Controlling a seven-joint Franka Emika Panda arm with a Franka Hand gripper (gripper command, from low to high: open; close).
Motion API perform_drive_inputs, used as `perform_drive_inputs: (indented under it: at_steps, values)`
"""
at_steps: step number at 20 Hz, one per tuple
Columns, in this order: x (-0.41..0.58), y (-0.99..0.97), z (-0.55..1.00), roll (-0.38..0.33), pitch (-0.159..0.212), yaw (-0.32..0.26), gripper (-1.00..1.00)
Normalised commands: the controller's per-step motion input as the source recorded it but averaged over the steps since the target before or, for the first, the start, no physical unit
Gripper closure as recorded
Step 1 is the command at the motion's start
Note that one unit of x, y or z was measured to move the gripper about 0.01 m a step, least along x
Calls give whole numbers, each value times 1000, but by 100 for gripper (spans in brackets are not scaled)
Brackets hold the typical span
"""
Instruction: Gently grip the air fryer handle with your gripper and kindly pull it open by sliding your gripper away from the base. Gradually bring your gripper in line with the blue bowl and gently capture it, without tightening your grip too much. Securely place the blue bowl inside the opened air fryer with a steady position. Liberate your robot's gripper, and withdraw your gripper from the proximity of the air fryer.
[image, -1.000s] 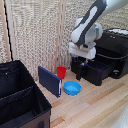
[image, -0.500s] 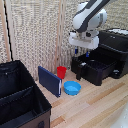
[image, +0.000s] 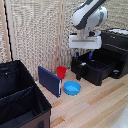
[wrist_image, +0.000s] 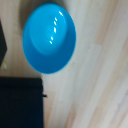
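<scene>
The air fryer (image: 116, 46) stands at the exterior view's right with its drawer (image: 98, 70) pulled out toward the bowl. The air fryer handle on the drawer's front is dark against dark and hard to make out. The blue bowl (image: 72, 88) sits upright on the wooden table in front of the drawer. It fills much of the wrist view (wrist_image: 50, 37) and looks empty. My gripper (image: 83, 56) hangs open and empty above the drawer's front end, higher than the bowl and a little behind it. Its fingers do not show in the wrist view.
A small red cup (image: 61, 71) stands behind the bowl. A flat dark-blue board (image: 50, 80) leans upright beside the bowl. A black fabric-sided crate (image: 17, 100) fills the exterior view's lower left. A dark shape (wrist_image: 20, 102) lies near the bowl in the wrist view.
My gripper has risen from low at the drawer's front to above it. The drawer stays pulled out. The bowl, cup and board have not moved.
</scene>
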Motion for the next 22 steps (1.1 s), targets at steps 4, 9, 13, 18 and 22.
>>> perform_drive_inputs:
  at_steps: [4, 9, 13, 18, 22]
  values:
    - [-394, 250, -249, 166, 31, 129, -100]
    - [-310, 310, -346, 89, -16, 170, -100]
    - [-242, 314, -394, 28, -71, 175, -100]
    - [-155, 263, -413, -12, -63, 169, -100]
    - [51, 72, -370, -104, -98, 196, -100]
